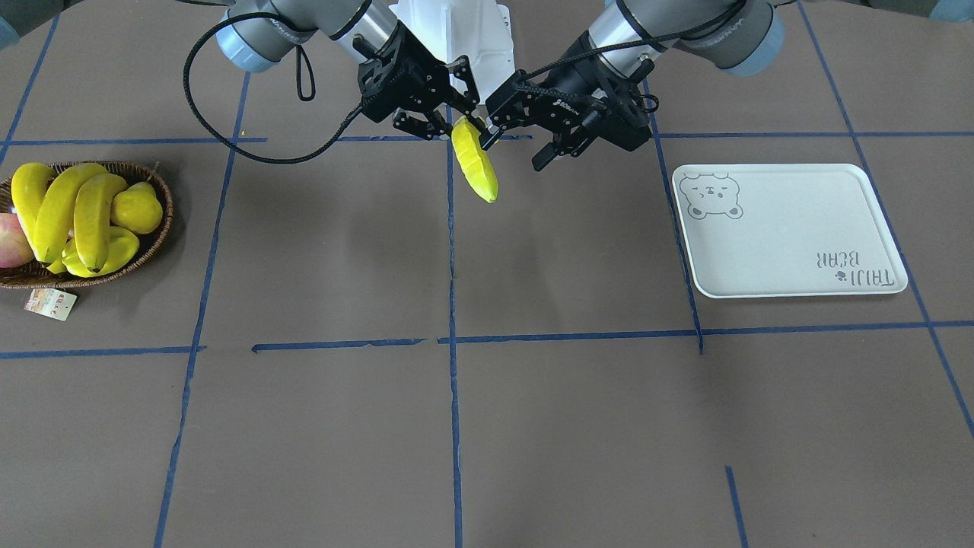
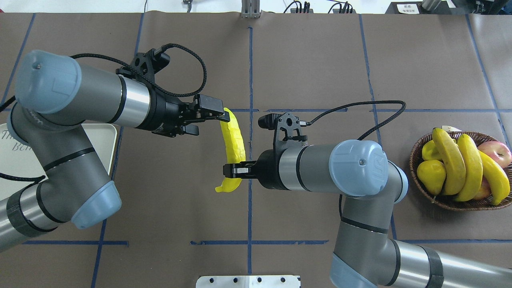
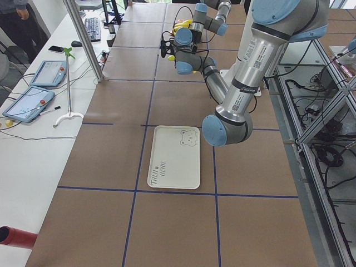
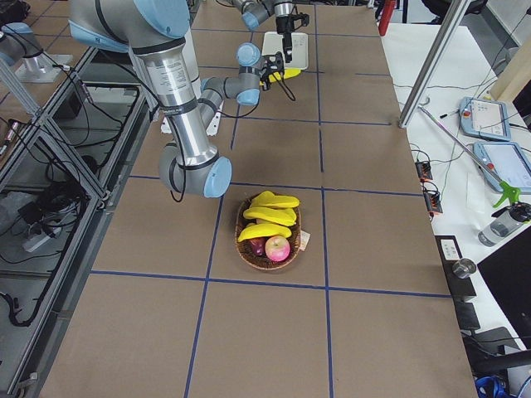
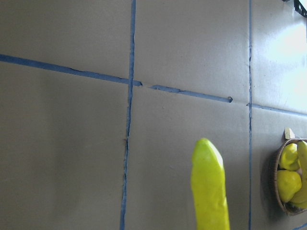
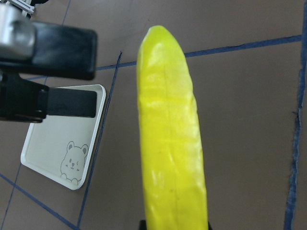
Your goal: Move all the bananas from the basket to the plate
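Note:
One yellow banana point(image 2: 234, 140) hangs in the air over the table's middle. My right gripper point(image 2: 234, 171) is shut on it near its stem end. My left gripper point(image 2: 212, 122) is open right beside the banana's far tip, one finger point(image 2: 218, 113) at the tip; I cannot tell if it touches. In the right wrist view the banana point(image 6: 170, 143) stands upright in the middle of the frame. Three more bananas point(image 2: 460, 164) lie in the brown wicker basket point(image 2: 416, 158) at the right. The grey-white bear plate point(image 1: 791, 236) holds nothing; in the overhead view it point(image 2: 108, 140) is mostly hidden under my left arm.
The basket also holds yellow pear-like fruits point(image 2: 431, 176) and a red apple point(image 2: 496, 150). A paper tag point(image 1: 49, 303) lies by the basket. Blue tape lines point(image 1: 453, 304) cross the brown table cover. A white mount point(image 2: 248, 281) sits at the table's near edge.

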Controlling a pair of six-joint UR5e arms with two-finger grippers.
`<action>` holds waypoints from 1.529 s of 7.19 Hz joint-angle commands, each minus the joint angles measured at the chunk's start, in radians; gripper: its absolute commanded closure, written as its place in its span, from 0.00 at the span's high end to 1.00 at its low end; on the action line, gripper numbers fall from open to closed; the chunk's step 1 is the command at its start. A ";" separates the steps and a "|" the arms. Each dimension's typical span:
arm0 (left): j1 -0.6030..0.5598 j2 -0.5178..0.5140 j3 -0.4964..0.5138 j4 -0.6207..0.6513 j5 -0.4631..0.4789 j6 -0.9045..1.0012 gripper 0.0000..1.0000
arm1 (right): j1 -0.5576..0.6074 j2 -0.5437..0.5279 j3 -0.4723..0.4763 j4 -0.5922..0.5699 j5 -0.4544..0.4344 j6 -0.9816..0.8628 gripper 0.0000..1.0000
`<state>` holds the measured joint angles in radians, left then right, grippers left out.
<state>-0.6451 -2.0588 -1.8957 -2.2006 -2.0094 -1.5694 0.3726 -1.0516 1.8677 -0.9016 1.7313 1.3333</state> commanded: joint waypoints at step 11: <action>0.082 -0.009 0.035 -0.044 0.083 -0.071 0.00 | -0.017 0.016 0.002 0.001 -0.025 0.014 0.33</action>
<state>-0.5636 -2.0694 -1.8629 -2.2444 -1.9265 -1.6436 0.3559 -1.0359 1.8699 -0.9006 1.7059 1.3469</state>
